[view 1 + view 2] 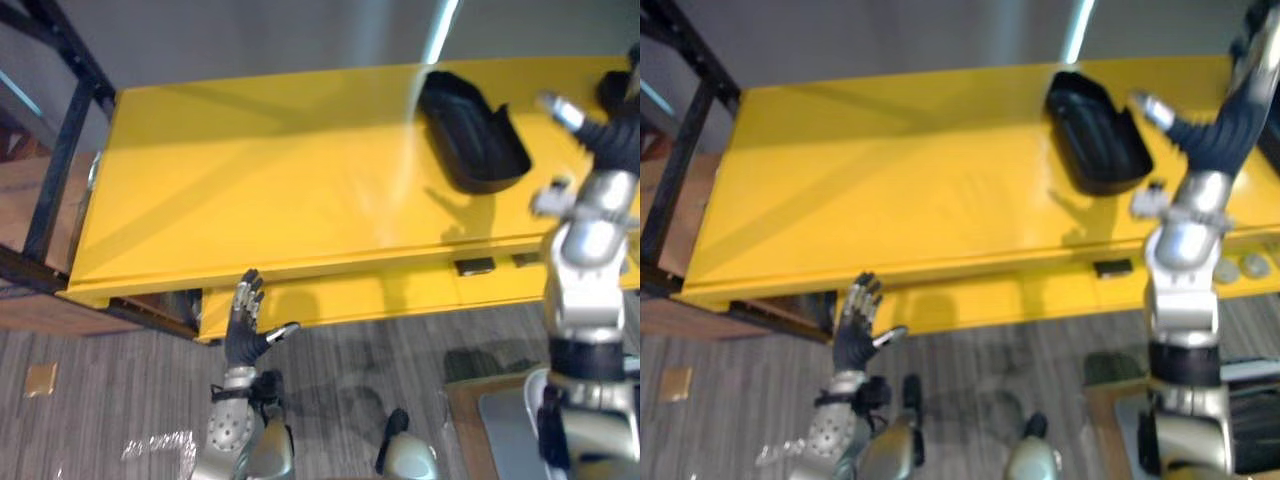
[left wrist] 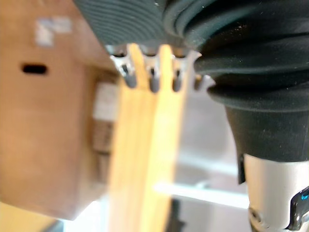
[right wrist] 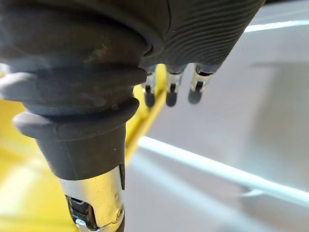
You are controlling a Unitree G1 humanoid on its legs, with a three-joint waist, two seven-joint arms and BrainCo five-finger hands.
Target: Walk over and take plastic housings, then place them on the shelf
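- Right hand (image 1: 1215,135) is up high over the right part of the yellow bench (image 1: 280,190), at the end of an upright forearm. Its thumb sticks out sideways towards the black plastic housing (image 1: 470,130).
- In its own wrist view the fingers (image 3: 171,94) hang side by side, loose and uncurled, with nothing between them. A yellow edge and a grey wall lie beyond.
- That housing is a shallow, dark, tray-like shell. It lies on the bench top towards the back, just beside the right hand, and neither hand touches it.
- Left hand (image 1: 243,335) is low, in front of the bench's front edge and left of the middle. Its fingers are straight and pointing up, the thumb is spread to the side, and it holds nothing.
- Seen from the left wrist, the fingers (image 2: 153,79) reach towards the bench's yellow edge, with a brown box (image 2: 48,121) beside it.
- Below the front edge runs a lower yellow ledge (image 1: 400,295) with two small dark objects (image 1: 475,266) towards the right.
- At the left end of the bench stands a black metal rack (image 1: 60,150) with brown cardboard boxes behind it.
- On the grey plank floor (image 1: 330,350) lie a small brown square (image 1: 40,378) and a scrap of clear film (image 1: 160,445), both to the left of the left hand.
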